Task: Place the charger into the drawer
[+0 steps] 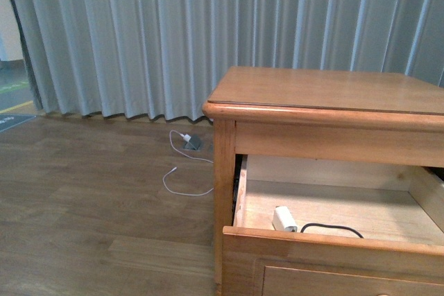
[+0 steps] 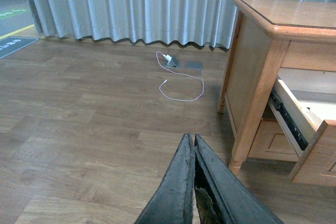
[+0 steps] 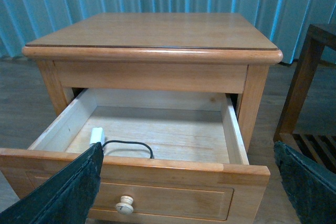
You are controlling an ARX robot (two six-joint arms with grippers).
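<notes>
While the upper drawer [image 1: 326, 239] of the wooden cabinet [image 1: 326, 91] stands pulled out, the charger [image 1: 284, 219] lies inside on its floor. The white cube sits near the front left corner, its black cable trailing just behind the front panel. Right gripper [image 3: 187, 150] hangs before the drawer, fingers spread wide, empty. Left gripper [image 2: 192, 141] is off over the floorboards, fingers pressed together on nothing.

The left hand [image 2: 192, 139] has its two dark fingers [image 2: 176, 187] pressed together along their length, the tips meeting with no gap and nothing between them. It hangs low, well apart from the drawer [image 2: 314, 150], off to its side. The right hand [image 3: 187, 150] faces the drawer front, spread wide and empty, with one finger [image 3: 65, 192] near each end of it.
</notes>
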